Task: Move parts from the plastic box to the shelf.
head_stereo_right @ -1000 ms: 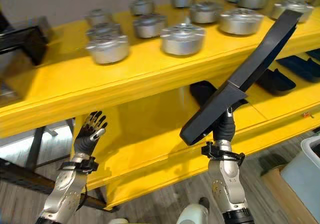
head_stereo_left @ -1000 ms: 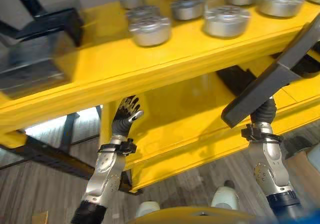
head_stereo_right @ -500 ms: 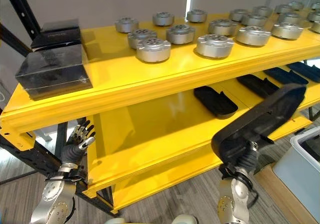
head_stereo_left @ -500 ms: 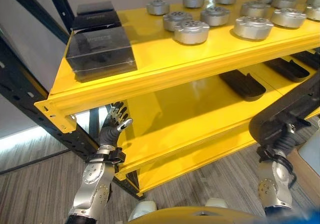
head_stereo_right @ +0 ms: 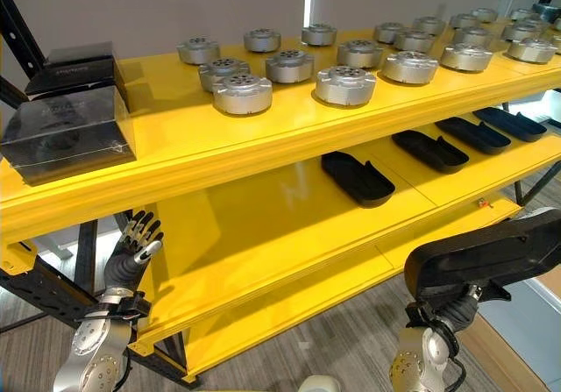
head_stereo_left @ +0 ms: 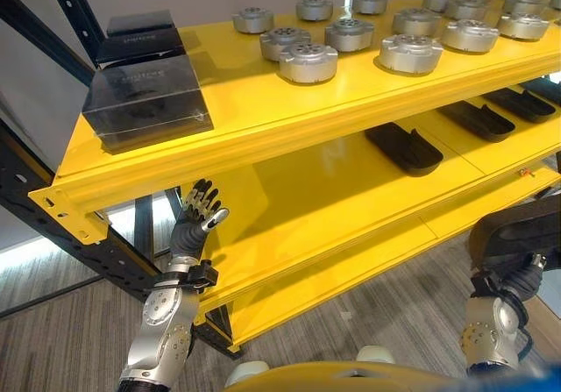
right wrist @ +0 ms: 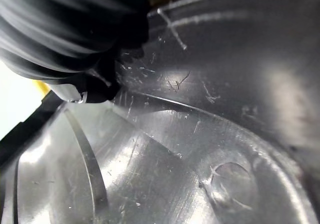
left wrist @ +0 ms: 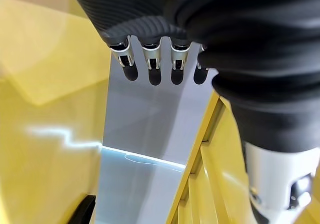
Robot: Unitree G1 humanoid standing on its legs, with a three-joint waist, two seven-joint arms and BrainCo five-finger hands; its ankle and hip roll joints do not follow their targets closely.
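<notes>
Long black tray part [head_stereo_right: 486,253] rests over right hand [head_stereo_right: 447,315].

Grey wood-grain floor [head_stereo_left: 79,322] below

A warehouse or workshop: a yellow steel shelf [head_stereo_right: 263,146] carries rows of metal parts [head_stereo_right: 346,85], black trays [head_stereo_right: 355,177] and boxes [head_stereo_right: 66,133].

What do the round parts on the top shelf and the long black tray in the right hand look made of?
Round parts: likely bare metal, silver-grey with soft highlights. Black tray: probably moulded plastic, glossy and finely scratched in the right wrist view. The right hand sits under it, fingers hidden.
</notes>
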